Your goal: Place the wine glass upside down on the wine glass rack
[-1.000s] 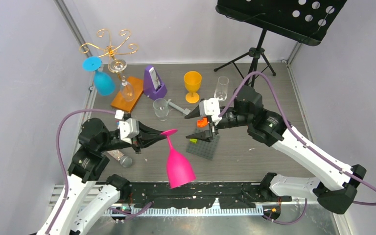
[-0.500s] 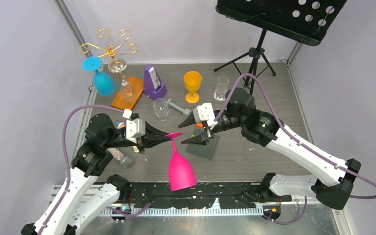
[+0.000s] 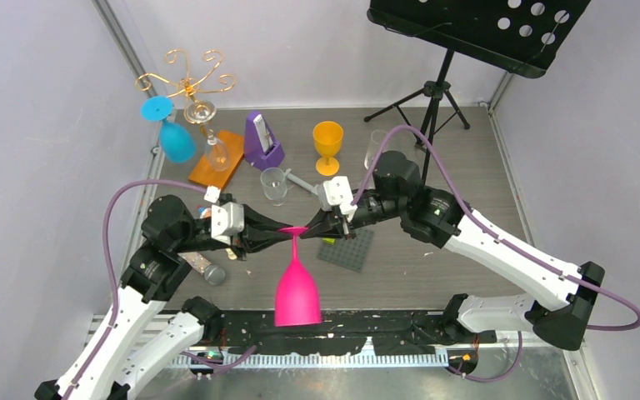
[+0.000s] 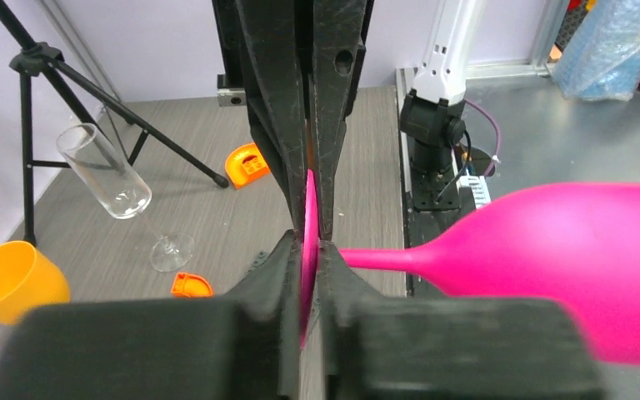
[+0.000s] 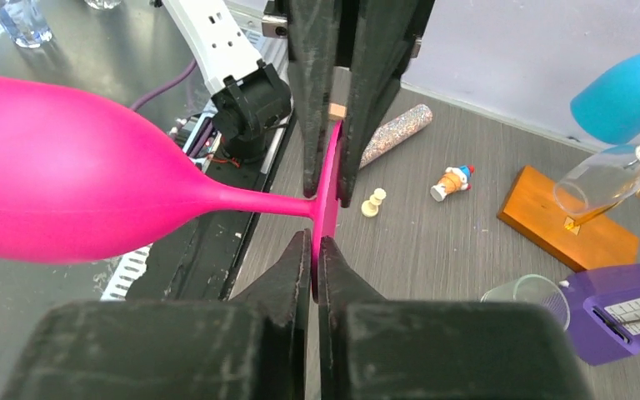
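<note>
The opaque pink wine glass [image 3: 294, 287] hung bowl-down in the air over the near edge of the grey counter [image 3: 475, 158]. It was well apart from the thin gold wire wine glass rack [image 3: 190, 82], which stood on its orange rectangular base [image 3: 227, 171] at the far left.

The glass's flat round foot was uppermost, and both pincers were closed on that disc from opposite sides. The left pincer [image 3: 280, 234] held its left rim and the right pincer [image 3: 310, 227] its right rim, their tips nearly meeting. Each wrist view showed the thin foot edge-on, pinched between that arm's own fingers, with the other arm's fingers clamped just beyond.

The foot probably suited the grip because it gave parallel fingers a flat purchase that the rounded bowl would not. It also let the bowl's weight hang straight down, already inverted as the rack requires.

Two grips on one disc read as a hand-over or a steadying hold, and which arm was meant to keep the glass could not be told. A blue wine glass [image 3: 175, 140] and a clear wine glass [image 3: 214, 152] already hung from the rack's near-side curls, so a free curl would have to be chosen.
</note>
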Robot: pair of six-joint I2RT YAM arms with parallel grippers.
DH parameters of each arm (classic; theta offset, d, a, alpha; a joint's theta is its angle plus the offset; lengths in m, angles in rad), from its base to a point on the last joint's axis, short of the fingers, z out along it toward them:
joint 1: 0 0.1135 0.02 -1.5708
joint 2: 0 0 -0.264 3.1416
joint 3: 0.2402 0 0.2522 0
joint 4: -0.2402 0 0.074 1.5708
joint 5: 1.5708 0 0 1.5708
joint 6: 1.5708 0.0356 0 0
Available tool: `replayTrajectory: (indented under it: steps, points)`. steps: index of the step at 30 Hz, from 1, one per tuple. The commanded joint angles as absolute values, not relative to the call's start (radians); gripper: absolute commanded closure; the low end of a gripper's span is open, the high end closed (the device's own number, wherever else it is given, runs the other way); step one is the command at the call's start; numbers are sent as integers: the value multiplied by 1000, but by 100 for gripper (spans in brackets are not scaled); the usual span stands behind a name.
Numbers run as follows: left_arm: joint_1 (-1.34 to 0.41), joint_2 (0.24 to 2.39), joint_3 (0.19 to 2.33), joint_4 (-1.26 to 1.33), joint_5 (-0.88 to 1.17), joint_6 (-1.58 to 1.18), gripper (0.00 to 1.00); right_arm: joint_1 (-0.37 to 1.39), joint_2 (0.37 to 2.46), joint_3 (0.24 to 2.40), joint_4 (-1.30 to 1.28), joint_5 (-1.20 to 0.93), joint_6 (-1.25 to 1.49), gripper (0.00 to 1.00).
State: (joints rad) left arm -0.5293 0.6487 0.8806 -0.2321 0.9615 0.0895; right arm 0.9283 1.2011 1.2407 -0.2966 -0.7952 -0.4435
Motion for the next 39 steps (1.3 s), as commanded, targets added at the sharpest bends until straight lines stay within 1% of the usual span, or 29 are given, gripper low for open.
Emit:
replayTrajectory:
  steps: [1,3,5,7,9,10,13,17,20,22,26,29,30,31,32,33,34,36,37,38,39]
  points:
    - [-535,628,897,-168,881,54,74,932,1194,1291,-261,-756,-433,95]
    - [-535,595,882,-154,792,38,49,933,1177,1278,-257,-699,-445,95]
    - [-534,555,860,-130,675,12,32,933,1153,1258,-245,-621,-465,95]
    - [-535,512,830,-102,533,-54,18,933,1125,1225,-211,-512,-488,95]
    - [-535,475,808,-82,405,-93,8,933,1096,1184,-155,-446,-532,95]
    - [-535,464,806,-81,371,-109,5,933,1078,1169,-118,-431,-556,95]
    - [-535,468,819,-103,354,-157,4,939,1050,1104,-5,-361,-660,95]
    - [-535,506,820,-106,431,-262,10,966,1038,1047,147,-300,-751,95]
    - [-535,554,814,-70,516,-339,17,1003,1051,1032,214,-273,-839,95]
    - [-535,589,814,-38,578,-393,20,1030,1066,1039,236,-256,-888,95]
    - [-535,655,805,46,712,-461,33,1073,1092,1040,291,-194,-979,95]
    - [-535,685,803,58,751,-479,39,1090,1097,1035,324,-164,-1023,95]
    - [-535,688,799,66,755,-484,43,1091,1096,1034,331,-160,-1028,95]
    - [-535,689,796,78,755,-487,48,1093,1093,1033,333,-160,-1032,95]
    - [-535,688,790,89,752,-490,56,1094,1089,1033,335,-162,-1032,95]
    - [-535,686,783,102,747,-494,68,1094,1089,1032,335,-162,-1033,95]
    - [-535,682,778,111,737,-495,77,1095,1087,1032,336,-160,-1033,95]
    - [-535,675,771,124,720,-493,90,1095,1083,1032,333,-151,-1031,95]
    - [-535,672,767,129,715,-489,96,1095,1083,1032,331,-144,-1032,95]
    - [-535,670,766,132,712,-487,100,1095,1083,1032,326,-140,-1032,95]
    - [-535,668,766,134,714,-483,100,1095,1082,1029,325,-133,-1031,95]
